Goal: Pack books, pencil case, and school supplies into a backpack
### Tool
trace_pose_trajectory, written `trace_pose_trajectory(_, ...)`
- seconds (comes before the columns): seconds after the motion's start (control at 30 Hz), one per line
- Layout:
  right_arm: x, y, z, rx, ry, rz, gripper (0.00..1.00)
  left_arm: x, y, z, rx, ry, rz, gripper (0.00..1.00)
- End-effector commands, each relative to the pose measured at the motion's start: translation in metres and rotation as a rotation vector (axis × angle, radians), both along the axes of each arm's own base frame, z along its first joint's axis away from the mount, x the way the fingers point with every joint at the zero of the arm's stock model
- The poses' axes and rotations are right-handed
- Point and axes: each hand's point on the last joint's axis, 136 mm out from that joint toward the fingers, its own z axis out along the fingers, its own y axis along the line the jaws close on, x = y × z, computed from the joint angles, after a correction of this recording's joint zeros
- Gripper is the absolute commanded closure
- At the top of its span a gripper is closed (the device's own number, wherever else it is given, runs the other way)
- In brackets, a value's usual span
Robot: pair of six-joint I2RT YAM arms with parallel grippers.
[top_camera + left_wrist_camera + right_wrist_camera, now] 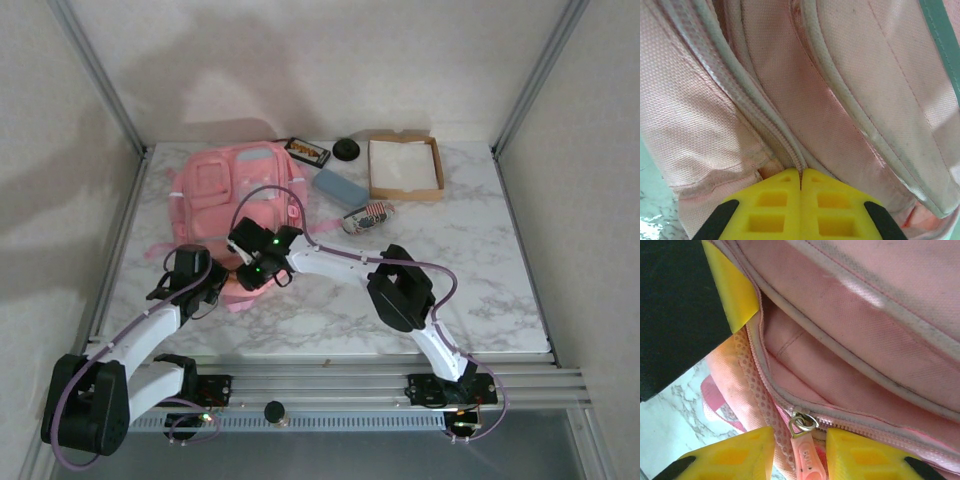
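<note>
Backpack [215, 190] sits at ten o'clock; left gripper [800, 175] clamps shut on its zipper edge, right gripper [799, 436] jaws part-open astride the zipper pull [806, 461].

We find no text that we can read. The pink zipper pull [807, 461] between the fingers [735, 460] of the right gripper [799, 445] bears faint raised marks, too blurred to make out. The gold print on the dark brown book [307, 152], well away from them, is too small.

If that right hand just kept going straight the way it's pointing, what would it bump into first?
The pink zipper pull, sitting between the fingers of the right hand; just beyond it, the pink fabric of the backpack around the zipper. Depth is hard to judge.
</note>
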Motion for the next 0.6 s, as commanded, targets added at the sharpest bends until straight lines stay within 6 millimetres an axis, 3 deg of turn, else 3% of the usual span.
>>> trace_pose_trajectory(0.0, 0.007, -0.002, -0.010, -0.054, -0.033, -0.032, 0.71, 0.004, 0.005, 0.005, -0.002, -0.024, 0.024, 1.00)
trace_pose_trajectory(0.4, 0.015, -0.008, -0.022, -0.116, -0.069, -0.036, 0.77, 0.003, 0.006, 0.004, 0.001, -0.024, 0.027, 1.00)
trace_pose_trajectory(0.57, 0.020, -0.008, -0.002, -0.098, -0.108, -0.044, 0.87, 0.002, 0.008, 0.004, 0.009, -0.021, 0.031, 1.00)
